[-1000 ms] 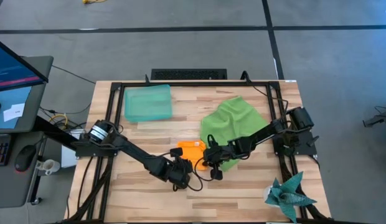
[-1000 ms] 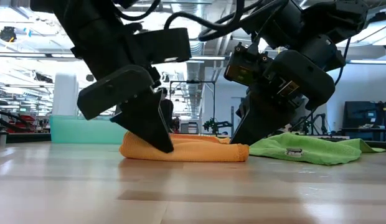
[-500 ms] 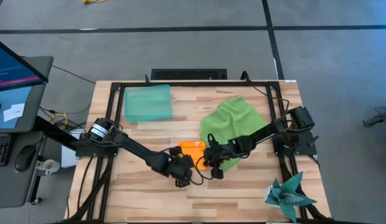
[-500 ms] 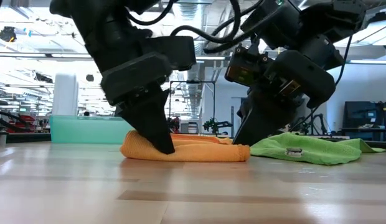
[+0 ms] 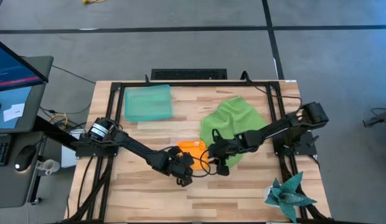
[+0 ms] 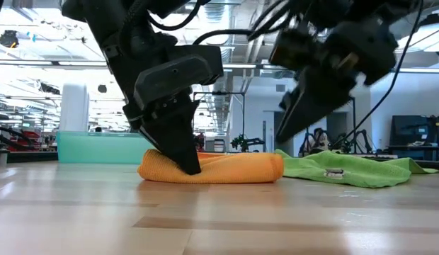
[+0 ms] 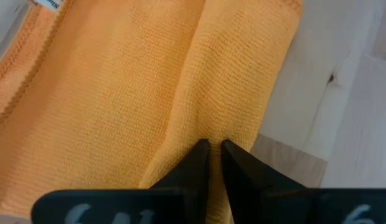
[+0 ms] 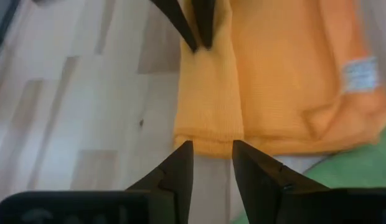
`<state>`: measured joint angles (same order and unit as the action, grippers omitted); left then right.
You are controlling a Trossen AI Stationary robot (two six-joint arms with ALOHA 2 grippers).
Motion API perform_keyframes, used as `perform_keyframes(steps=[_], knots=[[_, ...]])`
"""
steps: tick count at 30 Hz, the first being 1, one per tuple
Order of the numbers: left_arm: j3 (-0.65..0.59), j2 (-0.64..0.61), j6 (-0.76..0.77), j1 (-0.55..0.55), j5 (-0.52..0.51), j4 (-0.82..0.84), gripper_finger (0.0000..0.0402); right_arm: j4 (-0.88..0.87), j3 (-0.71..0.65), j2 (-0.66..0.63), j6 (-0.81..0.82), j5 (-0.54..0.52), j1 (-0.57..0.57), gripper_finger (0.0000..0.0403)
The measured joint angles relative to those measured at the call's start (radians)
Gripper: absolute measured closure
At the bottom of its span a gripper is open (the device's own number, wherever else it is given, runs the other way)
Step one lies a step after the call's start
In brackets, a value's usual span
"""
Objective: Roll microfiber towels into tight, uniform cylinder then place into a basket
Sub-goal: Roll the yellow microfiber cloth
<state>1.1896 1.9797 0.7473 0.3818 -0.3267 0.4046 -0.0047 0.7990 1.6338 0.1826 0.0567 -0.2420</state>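
A: From above, how do the arms sit?
B: The left arm reaches in low across the tabletop [image 5: 149, 193]; its left end effector [image 5: 185, 169] is clenched on the orange towel [image 5: 193, 149]. The right end effector [image 5: 218, 163] hangs just beside that towel, over the green towel [image 5: 233, 121], fingers parted and empty.

A: And level with the tabletop?
B: The left one presses into the rolled orange towel's left end; the right is raised clear above its right end.

A: Anything nearby?
B: The basket [image 5: 147, 102] sits well apart at the far left. A teal star [image 5: 289, 194] lies at the near right corner.

A: Wrist views?
B: Left fingertips [image 7: 208, 152] pinch an orange fold; the right fingers [image 8: 180, 163] stand apart above the roll's edge.
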Motion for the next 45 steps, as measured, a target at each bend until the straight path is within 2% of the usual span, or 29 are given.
perform_keyframes(steps=[4, 8, 11, 19, 25, 33, 38, 45], knots=[[0.000, 0.000, 0.026, -0.013, -0.001, 0.000, 0.0368, -0.011, -0.018, -0.078, -0.061, -0.027, -0.031, 0.0274], [-0.001, 0.001, 0.027, -0.031, -0.010, -0.010, 0.0368, 0.014, -0.051, -0.118, -0.188, -0.131, -0.091, 0.0278], [-0.001, 0.002, 0.027, -0.047, -0.020, -0.018, 0.0368, 0.044, -0.057, -0.107, -0.322, -0.213, -0.139, 0.0278], [-0.002, 0.003, 0.037, -0.077, -0.063, -0.016, 0.0368, 0.095, -0.056, -0.011, -0.547, -0.248, -0.164, 0.0278], [-0.002, 0.003, 0.019, -0.078, -0.051, -0.011, 0.0368, 0.135, -0.056, 0.075, -0.582, -0.294, -0.131, 0.0268], [-0.002, 0.003, 0.006, -0.078, -0.046, -0.007, 0.0368, 0.218, -0.055, 0.144, -0.616, -0.299, -0.108, 0.0203], [-0.002, 0.003, 0.006, -0.078, -0.044, -0.004, 0.0368, 0.225, -0.055, 0.137, -0.651, -0.363, -0.108, 0.0168], [-0.002, 0.003, 0.005, -0.077, -0.044, -0.004, 0.0368, 0.211, -0.055, 0.156, -0.650, -0.370, -0.058, 0.0163]])
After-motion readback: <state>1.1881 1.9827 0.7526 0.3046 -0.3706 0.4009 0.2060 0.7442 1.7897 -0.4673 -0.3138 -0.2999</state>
